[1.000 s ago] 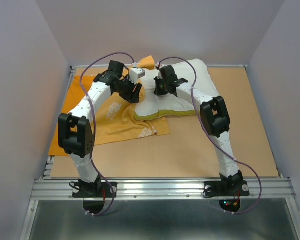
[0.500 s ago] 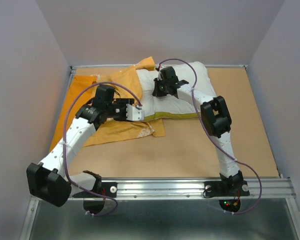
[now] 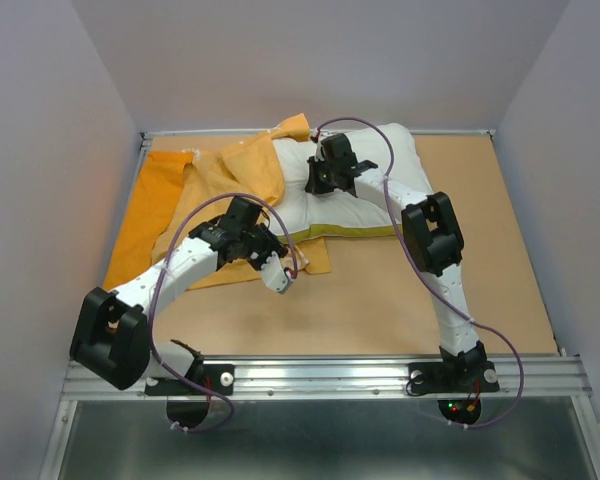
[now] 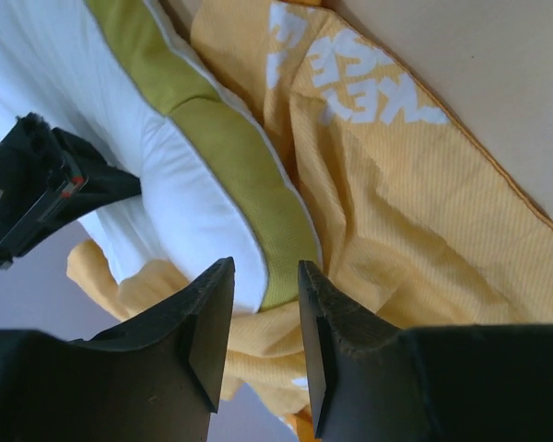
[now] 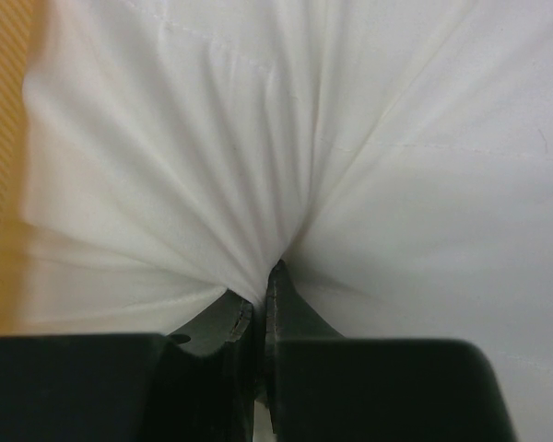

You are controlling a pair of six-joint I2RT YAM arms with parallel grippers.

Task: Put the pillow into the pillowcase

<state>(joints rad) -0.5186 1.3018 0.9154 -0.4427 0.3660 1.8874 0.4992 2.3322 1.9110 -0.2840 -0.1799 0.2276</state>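
Pinching puckered white pillow (image 5: pixel 396 138) with yellow-green edge band is right gripper (image 5: pixel 263 287); left gripper (image 4: pixel 264 281) gapes empty by crumpled orange pillowcase (image 3: pixel 165 205).

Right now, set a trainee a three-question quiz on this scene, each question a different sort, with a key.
1. True or false: the right gripper pinches the white fabric of the pillow.
2. Fill in: by the robot's sides, most of the pillowcase lies to the pillow's ___.
3. The left gripper is: A) shut on the pillowcase, B) open, C) out of view.
Key: 1 true; 2 left; 3 B.
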